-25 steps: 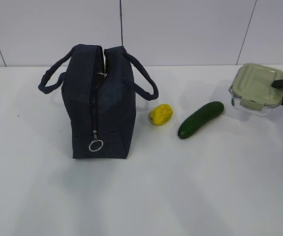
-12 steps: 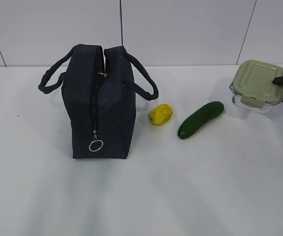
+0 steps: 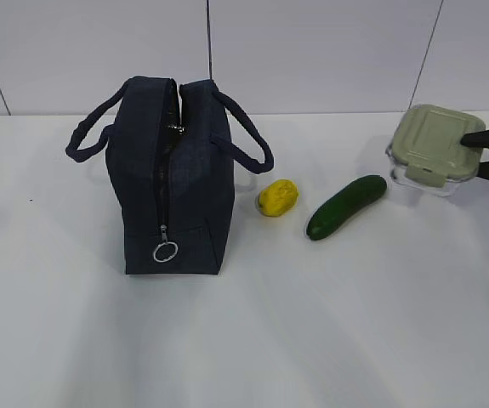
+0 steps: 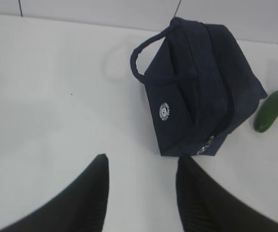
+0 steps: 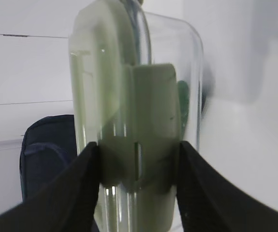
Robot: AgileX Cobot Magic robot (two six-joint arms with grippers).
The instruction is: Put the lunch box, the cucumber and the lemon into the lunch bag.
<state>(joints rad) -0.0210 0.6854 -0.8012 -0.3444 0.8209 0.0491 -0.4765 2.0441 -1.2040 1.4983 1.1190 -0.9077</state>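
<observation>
The lunch box (image 3: 429, 141), clear with a pale green lid, hangs tilted just above the table at the far right. My right gripper (image 3: 475, 156) holds it, one finger on the lid and one under the base; up close the lunch box (image 5: 129, 87) fills the gap of the right gripper (image 5: 138, 154). The cucumber (image 3: 346, 206) lies left of the box, and the lemon (image 3: 278, 197) lies beside the navy lunch bag (image 3: 176, 178). The bag stands upright with a gap along its top. My left gripper (image 4: 141, 169) is open over bare table, short of the lunch bag (image 4: 201, 92).
The bag's silver ring pull (image 3: 166, 252) hangs low on its near end, and its two loop handles (image 3: 244, 149) stick out to either side. A tiled wall (image 3: 312, 51) closes off the back. The cucumber (image 4: 271, 111) shows past the bag's right corner.
The lunch box has risen a little, tipped more steeply and shifted slightly left in the right gripper. Bag, lemon and cucumber have not moved.
</observation>
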